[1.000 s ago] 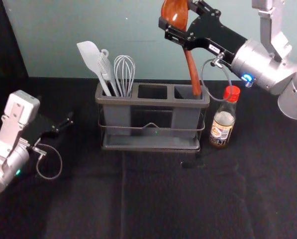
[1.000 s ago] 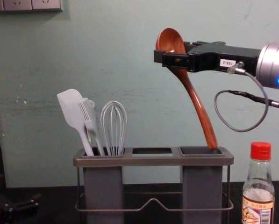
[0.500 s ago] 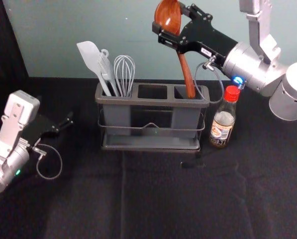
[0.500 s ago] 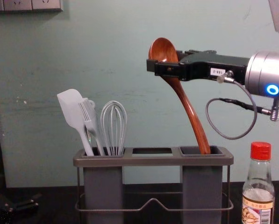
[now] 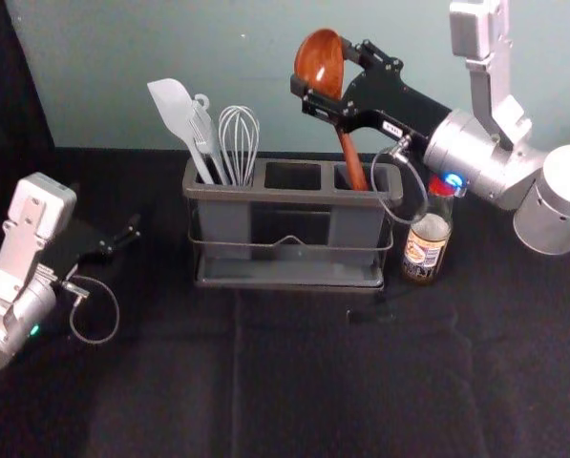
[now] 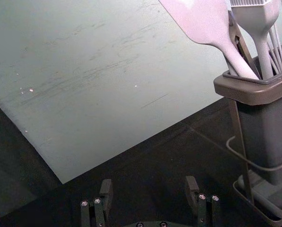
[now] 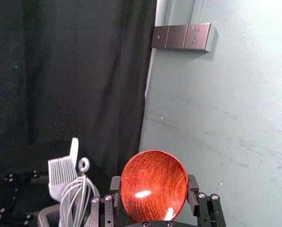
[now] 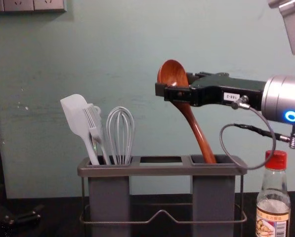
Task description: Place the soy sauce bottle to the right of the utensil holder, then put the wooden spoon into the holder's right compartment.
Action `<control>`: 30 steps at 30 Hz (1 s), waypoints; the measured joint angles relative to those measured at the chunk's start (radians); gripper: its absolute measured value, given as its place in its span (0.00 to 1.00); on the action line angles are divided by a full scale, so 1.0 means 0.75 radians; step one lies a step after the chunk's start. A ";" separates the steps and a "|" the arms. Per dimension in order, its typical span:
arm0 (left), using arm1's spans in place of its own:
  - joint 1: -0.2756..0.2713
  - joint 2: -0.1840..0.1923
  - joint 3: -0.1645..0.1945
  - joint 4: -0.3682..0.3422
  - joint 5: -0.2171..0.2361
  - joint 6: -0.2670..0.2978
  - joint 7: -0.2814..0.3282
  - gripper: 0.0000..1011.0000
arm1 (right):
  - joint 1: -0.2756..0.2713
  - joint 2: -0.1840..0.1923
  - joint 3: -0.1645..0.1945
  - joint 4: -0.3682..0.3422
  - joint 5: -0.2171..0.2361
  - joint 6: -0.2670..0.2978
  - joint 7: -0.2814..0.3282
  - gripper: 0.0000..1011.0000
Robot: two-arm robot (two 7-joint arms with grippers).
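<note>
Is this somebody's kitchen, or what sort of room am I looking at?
Probably a test bench or lab rather than a home kitchen: two robot arms work over a table draped in black cloth, a black curtain hangs nearby, and the only kitchenware is a utensil holder, a few utensils and a sauce bottle.

Black right hand (image 5: pixel 321 67) with white label (image 8: pixel 231 97); silver cylindrical wrist (image 8: pixel 281 96); glowing blue ring (image 8: pixel 291 116); looping grey cable (image 8: pixel 221 142).

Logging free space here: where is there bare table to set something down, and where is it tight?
Bare dark table lies in front of the utensil holder and between it and the left hand. Tight: between holder and soy sauce bottle, and above the right compartment, where the right hand grips the wooden spoon.
</note>
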 joint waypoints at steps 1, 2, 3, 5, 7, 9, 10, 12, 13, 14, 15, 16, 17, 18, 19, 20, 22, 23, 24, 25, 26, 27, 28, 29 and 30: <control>0.000 0.000 0.000 0.000 0.000 0.000 0.000 0.99 | -0.006 0.001 -0.001 0.001 -0.001 -0.001 0.001 0.83; 0.000 0.000 0.000 0.000 0.000 0.000 0.000 0.99 | -0.011 0.002 -0.001 0.002 -0.003 -0.003 0.001 0.83; 0.000 0.000 0.000 0.000 0.000 0.000 0.000 0.99 | -0.014 0.003 -0.001 0.004 -0.004 -0.004 0.002 0.83; 0.000 0.000 0.000 0.000 0.000 0.000 0.000 0.99 | -0.018 0.004 -0.001 0.006 -0.005 -0.005 0.002 0.83; 0.000 0.000 0.000 0.000 0.000 0.000 0.000 0.99 | -0.026 0.007 -0.001 0.009 -0.006 -0.006 0.003 0.83; 0.000 0.000 0.000 0.000 0.000 0.000 0.000 0.99 | -0.035 0.012 0.001 0.012 -0.006 -0.007 0.004 0.83; 0.000 0.000 0.000 0.000 0.000 0.000 0.000 0.99 | -0.037 0.014 0.001 0.012 -0.006 -0.008 0.005 0.83; 0.000 0.000 0.000 0.000 0.000 0.000 0.000 0.99 | -0.047 0.019 0.004 0.012 -0.006 -0.008 0.006 0.83; 0.000 0.000 0.000 0.000 0.000 0.000 0.000 0.99 | -0.050 0.021 0.006 0.012 -0.006 -0.009 0.007 0.83; 0.000 0.000 0.000 0.000 0.000 0.000 0.000 0.99 | -0.054 0.023 0.007 0.012 -0.005 -0.009 0.007 0.83; 0.000 0.000 0.000 0.000 0.000 0.000 0.000 0.99 | -0.060 0.027 0.009 0.010 -0.004 -0.010 0.008 0.83; 0.000 0.000 0.000 0.000 0.000 0.000 0.000 0.99 | -0.063 0.029 0.010 0.009 -0.004 -0.011 0.009 0.83; 0.000 0.000 0.000 0.000 0.000 0.000 0.000 0.99 | -0.066 0.031 0.010 0.007 -0.004 -0.012 0.012 0.83; 0.000 0.000 0.000 0.000 0.000 0.000 0.000 0.99 | -0.068 0.033 0.011 0.006 -0.004 -0.012 0.014 0.83; 0.000 0.000 0.000 0.000 0.000 0.000 0.000 0.99 | -0.074 0.037 0.011 0.001 -0.005 -0.013 0.016 0.83; 0.000 0.000 0.000 0.000 0.000 0.000 0.000 0.99 | -0.077 0.039 0.011 -0.001 -0.005 -0.013 0.016 0.83; 0.000 0.000 0.000 0.000 0.000 0.000 0.000 0.99 | -0.082 0.043 0.011 -0.007 -0.006 -0.013 0.017 0.83; 0.000 0.000 0.000 0.000 0.000 0.000 0.000 0.99 | -0.088 0.046 0.010 -0.013 -0.006 -0.013 0.019 0.83; 0.000 0.000 0.000 0.000 0.000 0.000 0.000 0.99 | -0.091 0.048 0.010 -0.017 -0.006 -0.013 0.020 0.83; 0.000 0.000 0.000 0.000 0.000 0.000 0.000 0.99 | -0.098 0.052 0.011 -0.024 -0.006 -0.013 0.024 0.83; 0.000 0.000 0.000 0.000 0.000 0.000 0.000 0.99 | -0.102 0.054 0.011 -0.027 -0.005 -0.013 0.024 0.83; 0.000 0.000 0.000 0.000 0.000 0.000 0.000 0.99 | -0.105 0.056 0.012 -0.031 -0.004 -0.013 0.025 0.83; 0.000 0.000 0.000 0.000 0.000 0.000 0.000 0.99 | -0.113 0.059 0.013 -0.037 -0.001 -0.013 0.025 0.83; 0.000 0.000 0.000 0.000 0.000 0.000 0.000 0.99 | -0.113 0.059 0.013 -0.037 -0.001 -0.013 0.025 0.83; 0.000 0.000 0.000 0.000 0.000 0.000 0.000 0.99 | -0.121 0.063 0.015 -0.044 0.000 -0.013 0.025 0.83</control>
